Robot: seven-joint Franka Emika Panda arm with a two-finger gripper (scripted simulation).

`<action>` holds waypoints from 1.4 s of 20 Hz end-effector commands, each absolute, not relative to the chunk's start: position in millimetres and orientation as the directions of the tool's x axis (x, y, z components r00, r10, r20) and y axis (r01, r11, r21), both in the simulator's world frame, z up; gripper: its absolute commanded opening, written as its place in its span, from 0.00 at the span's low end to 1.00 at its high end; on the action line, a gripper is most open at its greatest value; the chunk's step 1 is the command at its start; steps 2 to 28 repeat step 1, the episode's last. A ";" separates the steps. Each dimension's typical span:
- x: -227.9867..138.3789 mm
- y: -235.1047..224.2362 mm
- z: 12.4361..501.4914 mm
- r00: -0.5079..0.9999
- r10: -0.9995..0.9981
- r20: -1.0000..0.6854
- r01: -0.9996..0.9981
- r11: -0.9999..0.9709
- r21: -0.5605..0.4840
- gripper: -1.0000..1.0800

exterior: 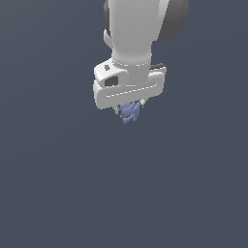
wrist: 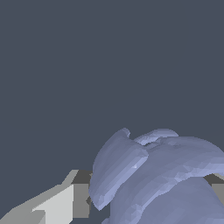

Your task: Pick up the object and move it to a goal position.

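The object (exterior: 130, 112) is a small periwinkle-blue lumpy, ridged thing. It hangs just under the white gripper bar in the exterior view, near the upper middle. My gripper (exterior: 130, 109) is shut on it, with the short fingers close on both sides. In the wrist view the object (wrist: 162, 175) fills much of the frame up close, with one finger (wrist: 65, 201) beside it and the other finger partly hidden behind it. The gripper and object appear held up over the plain dark surface.
The white arm (exterior: 138, 29) comes down from the top of the exterior view. A flat dark grey-blue surface (exterior: 58, 184) fills the background in both views. No other object shows.
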State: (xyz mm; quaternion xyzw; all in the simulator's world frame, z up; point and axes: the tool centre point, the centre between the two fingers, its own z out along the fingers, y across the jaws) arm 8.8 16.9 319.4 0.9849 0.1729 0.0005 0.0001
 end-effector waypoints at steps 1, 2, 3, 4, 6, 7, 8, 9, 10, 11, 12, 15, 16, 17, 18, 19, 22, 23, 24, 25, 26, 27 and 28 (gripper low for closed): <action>9.5 17.2 321.2 0.940 0.340 0.000 0.340 -0.940 0.000 0.00; 9.5 17.2 321.2 0.940 0.340 0.000 0.340 -0.940 0.000 0.00; 9.5 17.2 321.2 0.940 0.340 0.000 0.340 -0.940 0.000 0.00; 9.5 17.2 321.2 0.940 0.340 0.000 0.340 -0.940 0.000 0.00; 9.5 17.2 321.2 0.940 0.340 0.000 0.340 -0.940 0.000 0.00; 9.5 17.2 321.2 0.940 0.340 0.000 0.340 -0.940 0.000 0.00; 9.5 17.2 321.2 0.940 0.340 0.000 0.340 -0.940 0.000 0.00; 9.5 17.2 321.2 0.940 0.340 0.000 0.340 -0.940 0.000 0.00; 9.5 17.2 321.2 0.940 0.340 0.000 0.340 -0.940 0.000 0.00; 9.5 17.2 321.2 0.940 0.340 0.000 0.340 -0.940 0.000 0.00; 9.5 17.2 321.2 0.940 0.340 0.000 0.340 -0.940 0.000 0.00; 9.5 17.2 321.2 0.940 0.340 0.000 0.340 -0.940 0.000 0.00; 9.5 17.2 321.2 0.940 0.340 0.000 0.340 -0.940 0.000 0.00; 9.5 17.2 321.2 0.940 0.340 0.000 0.340 -0.940 0.000 0.00; 9.5 17.2 321.2 0.940 0.340 0.000 0.340 -0.940 0.000 0.00; 9.5 17.2 321.2 0.940 0.340 0.000 0.340 -0.940 0.000 0.00; 9.5 17.2 321.2 0.940 0.340 0.000 0.340 -0.940 0.000 0.00; 9.5 17.2 321.2 0.940 0.340 0.000 0.340 -0.940 0.000 0.00; 9.5 17.2 321.2 0.940 0.340 0.000 0.340 -0.940 0.000 0.00; 9.5 17.2 321.2 0.940 0.340 0.000 0.340 -0.940 0.000 0.00; 9.5 17.2 321.2 0.940 0.340 0.000 0.340 -0.940 0.000 0.00; 9.5 17.2 321.2 0.940 0.340 0.000 0.340 -0.940 0.000 0.00; 9.5 17.2 321.2 0.940 0.340 0.000 0.340 -0.940 0.000 0.00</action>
